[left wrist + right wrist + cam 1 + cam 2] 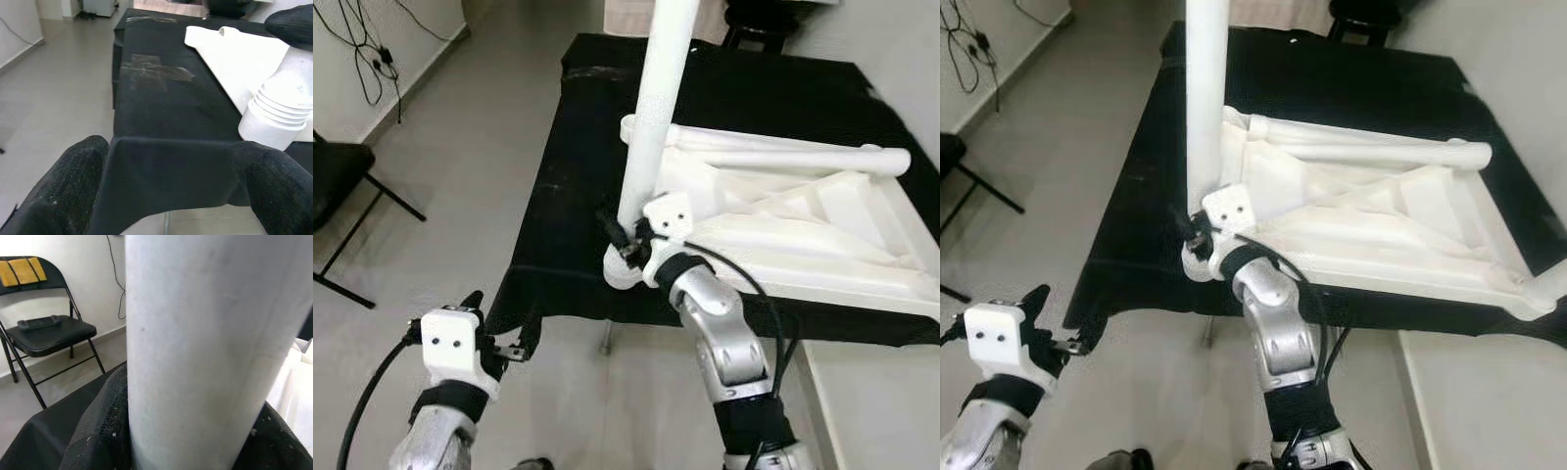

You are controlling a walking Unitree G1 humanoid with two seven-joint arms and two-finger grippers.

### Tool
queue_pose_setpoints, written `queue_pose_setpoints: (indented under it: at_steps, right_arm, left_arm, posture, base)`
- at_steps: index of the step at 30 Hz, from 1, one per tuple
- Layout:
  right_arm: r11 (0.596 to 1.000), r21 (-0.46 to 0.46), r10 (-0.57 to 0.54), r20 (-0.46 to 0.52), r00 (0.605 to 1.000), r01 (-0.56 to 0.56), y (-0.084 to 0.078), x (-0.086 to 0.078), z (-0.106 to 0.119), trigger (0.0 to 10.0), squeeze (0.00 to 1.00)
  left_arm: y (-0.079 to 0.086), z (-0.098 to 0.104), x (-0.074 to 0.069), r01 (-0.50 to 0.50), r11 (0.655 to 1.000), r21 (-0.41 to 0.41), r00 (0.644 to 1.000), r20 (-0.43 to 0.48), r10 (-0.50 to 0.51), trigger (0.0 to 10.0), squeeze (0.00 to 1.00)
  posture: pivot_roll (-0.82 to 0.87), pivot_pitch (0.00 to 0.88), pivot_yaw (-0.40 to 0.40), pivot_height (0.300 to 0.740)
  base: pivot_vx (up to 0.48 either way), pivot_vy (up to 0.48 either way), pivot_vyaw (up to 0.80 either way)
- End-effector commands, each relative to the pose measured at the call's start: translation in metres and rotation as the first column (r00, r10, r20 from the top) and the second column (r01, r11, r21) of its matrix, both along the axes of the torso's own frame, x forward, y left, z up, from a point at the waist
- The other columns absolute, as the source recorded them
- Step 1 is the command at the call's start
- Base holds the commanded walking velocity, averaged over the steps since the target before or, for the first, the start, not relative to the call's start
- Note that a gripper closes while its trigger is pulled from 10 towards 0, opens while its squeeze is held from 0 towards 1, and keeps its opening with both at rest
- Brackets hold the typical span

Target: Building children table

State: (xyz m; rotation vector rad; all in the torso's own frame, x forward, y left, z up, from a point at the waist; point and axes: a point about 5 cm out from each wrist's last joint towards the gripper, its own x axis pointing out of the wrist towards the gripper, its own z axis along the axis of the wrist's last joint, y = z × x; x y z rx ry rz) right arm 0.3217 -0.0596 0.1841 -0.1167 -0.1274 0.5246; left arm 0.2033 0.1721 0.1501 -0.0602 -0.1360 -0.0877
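While my right gripper (628, 238) clamps the upright white table leg (656, 108) at its base, the leg's top is cut off from view. It stands at the near corner of the upturned white tabletop (803, 225) on the black-covered table (578, 186). My left gripper (166, 196) hangs with fingers apart before the table's edge.

The table leg (658, 108) and the upturned tabletop (803, 230) were plain white against a black cloth (578, 196). The floor (460, 166) was pale grey. A black folding chair (46, 333) carried what seemed a yellow, dark-striped pad (22, 270). Both grippers' fingers (73, 181) were black.
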Motion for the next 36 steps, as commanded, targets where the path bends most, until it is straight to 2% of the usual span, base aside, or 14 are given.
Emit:
queue_pose_setpoints:
  at_steps: [1,2,3,6,7,9,10,13,19,20,25,33,34,36]
  right_arm:
    - [0.977,-0.185,-0.127,-0.136,0.983,0.101,-0.02,0.001,-0.044,0.0,0.0]
    - [0.98,-0.177,-0.12,-0.145,0.982,0.094,-0.02,0.002,-0.044,0.0,0.0]
    - [0.979,-0.183,-0.121,-0.16,0.98,0.091,-0.021,0.003,-0.045,6.0,0.0]
    - [0.979,-0.183,-0.121,-0.16,0.98,0.091,-0.021,0.003,-0.045,6.0,0.0]
    - [0.985,-0.166,-0.077,-0.175,0.981,0.048,-0.018,0.003,-0.043,10.0,0.0]
    - [0.993,-0.114,-0.013,-0.192,0.981,-0.009,-0.014,0.003,-0.039,10.0,0.19]
    - [0.995,-0.063,0.062,-0.199,0.978,-0.076,-0.008,0.001,-0.033,10.0,1.0]
    - [0.995,-0.063,0.062,-0.199,0.978,-0.076,-0.008,0.001,-0.033,10.0,1.0]
    - [0.872,0.021,0.488,-0.124,0.864,-0.489,0.001,0.009,0.003,10.0,1.0]
    - [0.818,-0.02,0.569,-0.122,0.814,-0.575,0.001,0.014,0.009,10.0,0.0]
    - [0.672,-0.116,0.717,-0.146,0.682,-0.731,0.003,0.021,0.021,10.0,0.0]
    - [0.634,-0.098,0.755,-0.134,0.641,-0.767,0.02,0.038,0.045,10.0,0.0]
    - [0.617,-0.086,0.772,-0.124,0.623,-0.782,0.025,0.041,0.053,2.5,0.0]
    - [0.595,-0.079,0.791,-0.121,0.6,-0.8,0.029,0.042,0.058,0.0,0.0]
  left_arm:
    - [0.003,-0.005,-0.002,-0.008,1.0,0.007,1.0,-0.016,0.008,10.0,0.0]
    - [0.003,-0.005,-0.001,-0.017,1.0,0.007,1.0,-0.014,0.017,10.0,0.0]
    - [0.003,-0.005,-0.001,-0.02,1.0,0.008,1.0,-0.013,0.02,10.0,0.0]
    - [0.003,-0.005,-0.001,-0.02,1.0,0.008,1.0,-0.013,0.02,10.0,0.0]
    - [0.003,-0.005,0.0,-0.02,1.0,0.009,1.0,-0.012,0.02,10.0,0.0]
    - [0.002,-0.005,0.0,-0.016,1.0,0.009,1.0,-0.012,0.016,10.0,0.0]
    - [0.001,-0.004,0.0,-0.012,1.0,0.008,1.0,-0.012,0.012,10.0,0.0]
    - [0.001,-0.004,0.0,-0.012,1.0,0.008,1.0,-0.012,0.012,10.0,0.0]
    - [-0.002,-0.002,-0.003,-0.004,1.0,0.003,1.0,-0.009,0.004,10.0,0.0]
    - [-0.003,-0.002,-0.004,-0.002,1.0,0.003,1.0,-0.009,0.002,10.0,0.0]
    - [-0.007,0.0,-0.01,0.002,1.0,0.001,1.0,-0.011,-0.002,10.0,0.0]
    - [-0.01,0.002,-0.02,0.01,1.0,-0.003,1.0,-0.024,-0.01,10.0,0.0]
    - [-0.01,0.002,-0.023,0.013,1.0,-0.005,0.999,-0.029,-0.013,10.0,0.0]
    - [-0.011,0.003,-0.025,0.018,1.0,-0.007,0.999,-0.034,-0.018,10.0,0.0]
  posture:
    - [-0.15,0.158,-0.129,0.74]
    - [-0.14,0.15,-0.13,0.74]
    - [-0.14,0.147,-0.132,0.74]
    - [-0.14,0.147,-0.132,0.74]
    - [-0.14,0.144,-0.133,0.74]
    - [-0.14,0.147,-0.133,0.74]
    - [-0.14,0.15,-0.134,0.74]
    - [-0.14,0.15,-0.134,0.74]
    - [-0.12,0.175,-0.144,0.74]
    - [-0.11,0.184,-0.144,0.74]
    - [-0.09,0.209,-0.15,0.74]
    - [-0.06,0.253,-0.145,0.74]
    - [-0.05,0.259,-0.145,0.74]
    - [-0.05,0.263,-0.143,0.74]
  base:
    - [0.0,0.0,0.0]
    - [0.0,0.0,0.0]
    - [0.0,0.0,0.0]
    - [0.0,0.0,0.0]
    - [0.0,0.0,0.0]
    - [0.0,0.0,0.0]
    - [0.0,0.0,0.0]
    - [0.0,0.0,0.0]
    - [0.0,0.0,0.0]
    - [0.0,0.0,0.0]
    - [0.0,0.0,0.0]
    - [0.0,0.0,0.0]
    - [0.0,0.0,0.0]
    - [0.0,0.0,0.0]
